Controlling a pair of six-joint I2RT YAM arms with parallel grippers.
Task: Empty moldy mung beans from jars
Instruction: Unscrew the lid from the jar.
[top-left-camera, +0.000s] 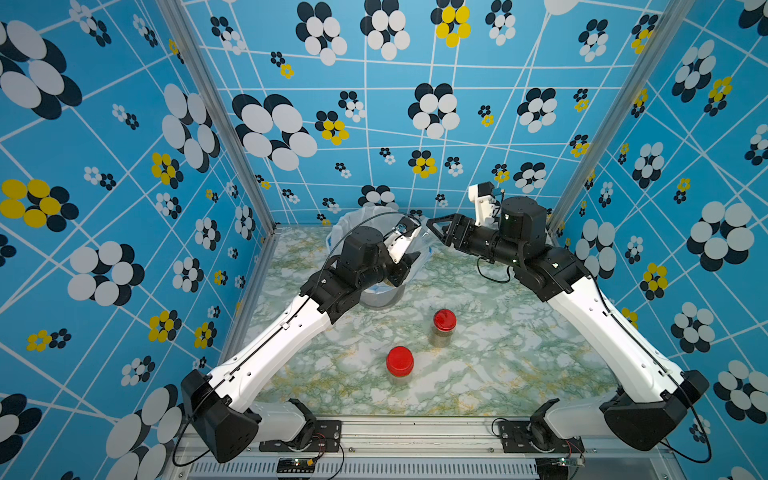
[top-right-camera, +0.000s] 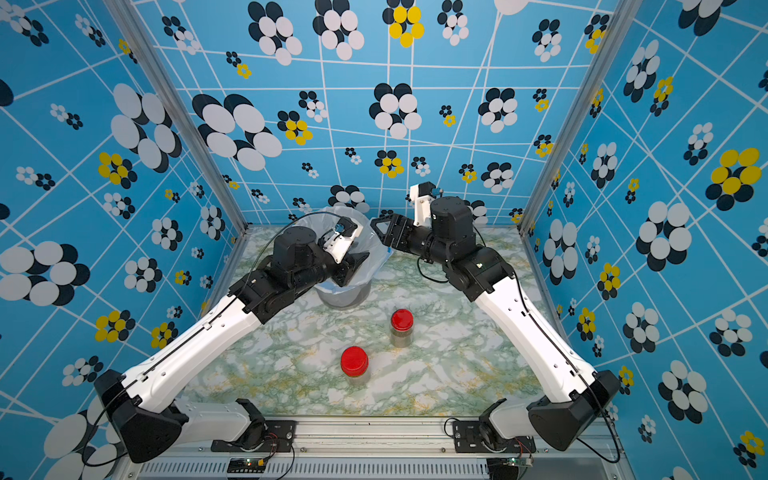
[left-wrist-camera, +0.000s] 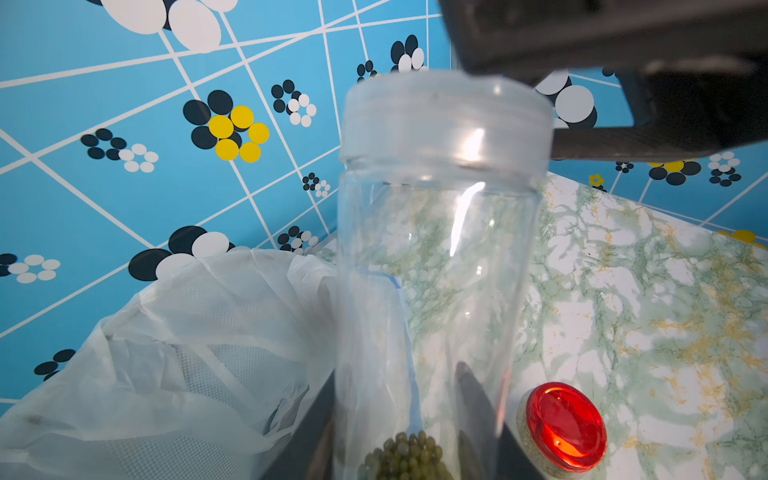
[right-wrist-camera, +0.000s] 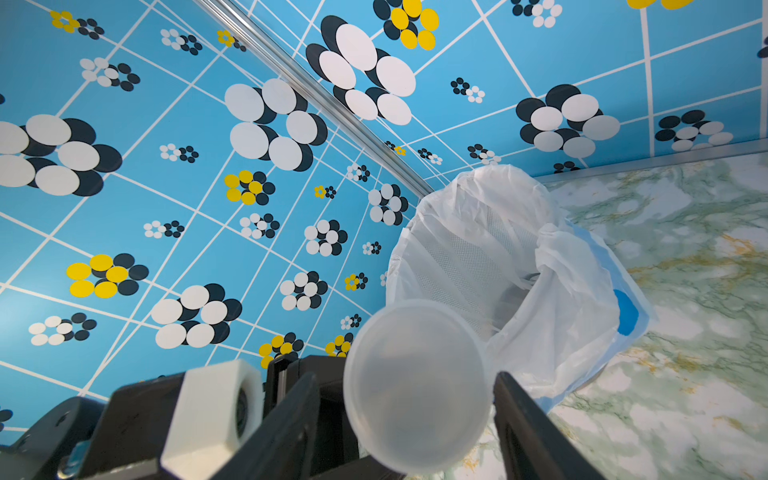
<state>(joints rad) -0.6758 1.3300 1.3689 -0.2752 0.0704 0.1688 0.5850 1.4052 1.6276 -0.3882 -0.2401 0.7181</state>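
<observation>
Mung beans (left-wrist-camera: 405, 455) sit heaped at the gripped end of the tall jar (left-wrist-camera: 436, 270). The left tool (left-wrist-camera: 399, 424) is clamped tight low on its clear body. The jar is carried above the bench (top-left-camera: 498, 353) at about 12 o'clock, over the 3 o'clock side of the bag-lined bin (top-left-camera: 353, 216).

Its capped end points at the right tool (right-wrist-camera: 405, 386). That tool is part closed round the frosted lid (left-wrist-camera: 446, 116), but its fingers do not yet grip the rim. My reading is that one arm steadies the body while the other gets ready to twist. Holding the jar by the bin means loosened grains should fall into the bag. The lid is not yet off.

Two red-lidded jars wait upright with beans inside, one near the centre (top-left-camera: 444, 328) and one toward 6 o'clock (top-left-camera: 400, 365). Both stand well apart from the arms.

For room, the bin stands close to the far wall at 12 o'clock and near the corner post at 11. Retreat that way is tight. The bench from 2 to 4 o'clock shows nothing standing on it, so the right tool could likely draw the lid away there. The bag's loose flap hangs over the rim at 3 o'clock, just beneath the jar, and could snag when the jar tips.
</observation>
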